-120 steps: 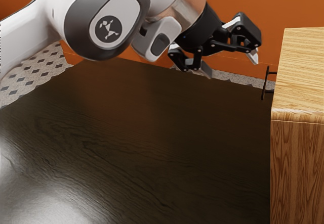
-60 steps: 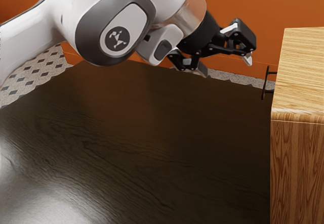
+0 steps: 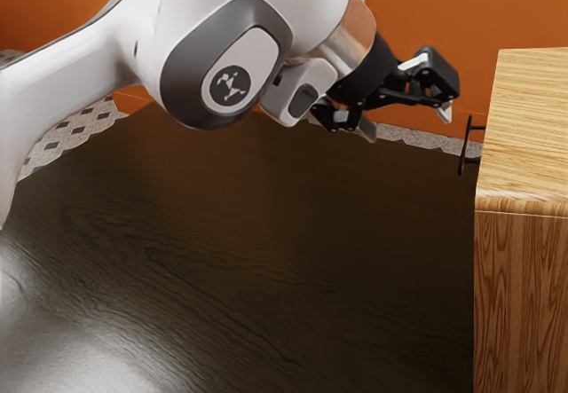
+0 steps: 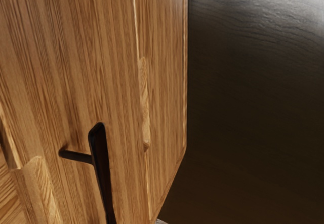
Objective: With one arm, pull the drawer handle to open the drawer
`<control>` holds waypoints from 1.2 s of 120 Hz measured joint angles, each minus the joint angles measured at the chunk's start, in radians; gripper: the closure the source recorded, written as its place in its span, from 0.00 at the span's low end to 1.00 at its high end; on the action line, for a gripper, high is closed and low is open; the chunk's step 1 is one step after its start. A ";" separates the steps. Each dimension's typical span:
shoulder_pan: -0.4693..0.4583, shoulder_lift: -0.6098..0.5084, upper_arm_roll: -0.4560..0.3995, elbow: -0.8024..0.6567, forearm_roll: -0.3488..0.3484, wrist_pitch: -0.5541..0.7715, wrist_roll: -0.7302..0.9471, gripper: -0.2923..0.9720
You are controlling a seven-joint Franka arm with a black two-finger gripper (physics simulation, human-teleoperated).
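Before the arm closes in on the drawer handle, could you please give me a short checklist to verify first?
1. Gripper open: ok, its fingers are spread with nothing between them.
2. Drawer handle free to grasp: ok, nothing rests on it or covers it.
3. Handle between the fingers: not ok, the gripper is short of it, toward the exterior view's left.
4. Path to the handle: ok, nothing stands between gripper and handle.
5. Fingers lined up across the handle's bar: cannot tell.
6. Drawer flush with the wooden cabinet: cannot tell.
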 joint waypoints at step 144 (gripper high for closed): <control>0.004 0.057 0.000 -0.071 0.012 0.108 -0.011 0.23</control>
